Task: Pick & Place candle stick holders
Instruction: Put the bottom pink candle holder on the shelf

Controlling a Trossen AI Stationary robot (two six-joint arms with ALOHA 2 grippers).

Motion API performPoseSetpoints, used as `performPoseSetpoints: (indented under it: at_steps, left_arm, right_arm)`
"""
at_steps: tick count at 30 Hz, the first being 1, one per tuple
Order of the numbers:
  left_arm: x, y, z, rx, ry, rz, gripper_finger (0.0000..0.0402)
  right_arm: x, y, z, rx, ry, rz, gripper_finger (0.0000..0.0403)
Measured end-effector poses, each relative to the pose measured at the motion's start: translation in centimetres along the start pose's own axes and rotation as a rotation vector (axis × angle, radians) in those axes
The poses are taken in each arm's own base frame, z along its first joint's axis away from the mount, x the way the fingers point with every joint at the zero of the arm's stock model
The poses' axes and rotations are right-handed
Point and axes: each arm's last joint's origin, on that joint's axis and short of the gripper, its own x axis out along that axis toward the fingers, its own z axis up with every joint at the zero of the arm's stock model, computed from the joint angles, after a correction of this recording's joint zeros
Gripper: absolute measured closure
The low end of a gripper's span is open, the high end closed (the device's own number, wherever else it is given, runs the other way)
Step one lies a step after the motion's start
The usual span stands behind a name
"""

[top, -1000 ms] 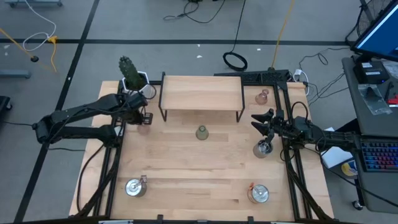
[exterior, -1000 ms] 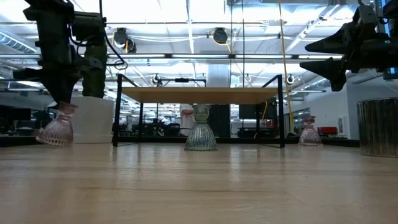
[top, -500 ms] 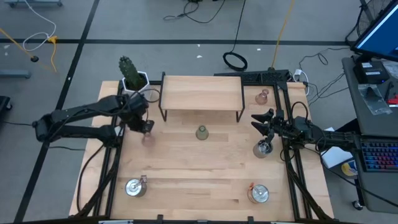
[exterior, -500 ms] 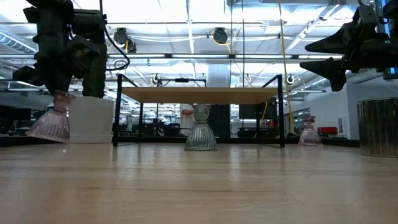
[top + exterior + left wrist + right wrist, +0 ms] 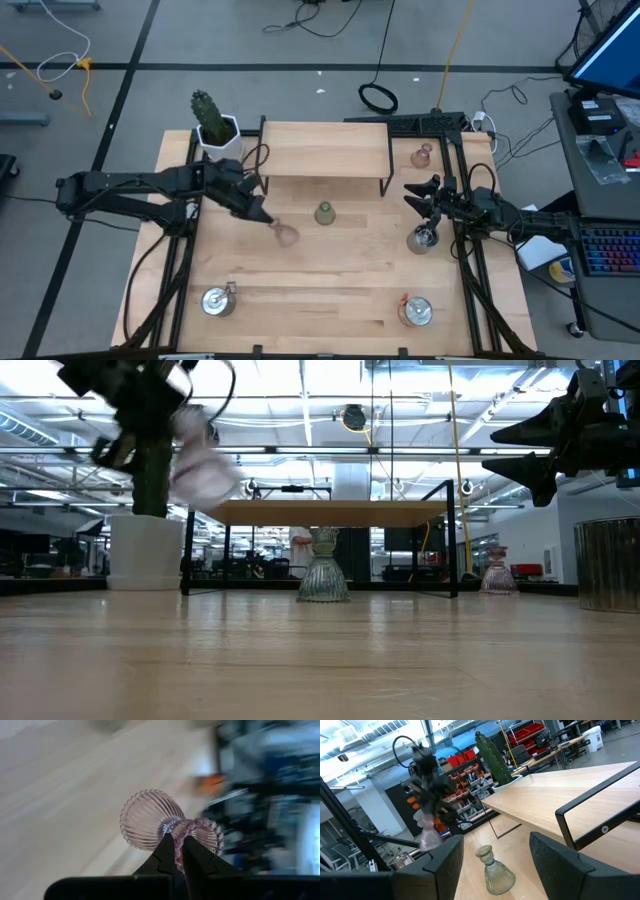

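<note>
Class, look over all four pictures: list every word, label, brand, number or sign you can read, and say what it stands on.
None can be read.
The screen at the high view's edge shows blue only, no legible text.
The red bins on the shelves behind the table bear no readable labels.

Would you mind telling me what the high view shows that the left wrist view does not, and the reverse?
Only the high view shows the cactus, the wooden shelf, three silver holders and the right end effector, open above the table. Only the left wrist view shows the pink holder's ribbed glass and the fingers pinching its neck. Both show the left end effector carrying the pink holder.
</note>
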Motion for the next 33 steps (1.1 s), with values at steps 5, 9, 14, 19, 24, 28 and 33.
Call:
performPoseSetpoints:
  at_steps: [5,9,14,19,24,28,33]
  left_arm:
    - [0.0,-2.3,0.3,0.040,-0.146,-0.164,0.0390]
    - [-0.8,-4.0,0.7,0.071,-0.248,-0.136,0.0390]
    - [-1.9,-7.1,1.9,0.136,-0.334,-0.033,0.0390]
    - [-2.1,-9.7,3.9,0.172,-0.394,0.146,0.0390]
    - [-2.1,-12.1,6.7,0.195,-0.450,0.266,0.0390]
    - [-2.5,-13.4,9.6,0.203,-0.510,0.350,0.0390]
    - [-3.4,-13.1,13.7,0.141,-0.573,0.476,0.0390]
  right_arm:
    - [0.0,0.0,0.0,0.000,0.000,0.000,0.0181]
    - [0.0,0.0,0.0,0.000,0.000,0.000,0.0181]
    - [0.0,0.0,0.0,0.000,0.000,0.000,0.0181]
    - [0.0,0.0,0.0,0.000,0.001,0.000,0.0181]
    - [0.0,0.0,0.0,0.000,0.001,0.000,0.0181]
    - [0.0,0.0,0.0,0.000,0.000,0.000,0.0181]
    - [0.0,0.0,0.0,0.000,0.000,0.000,0.0181]
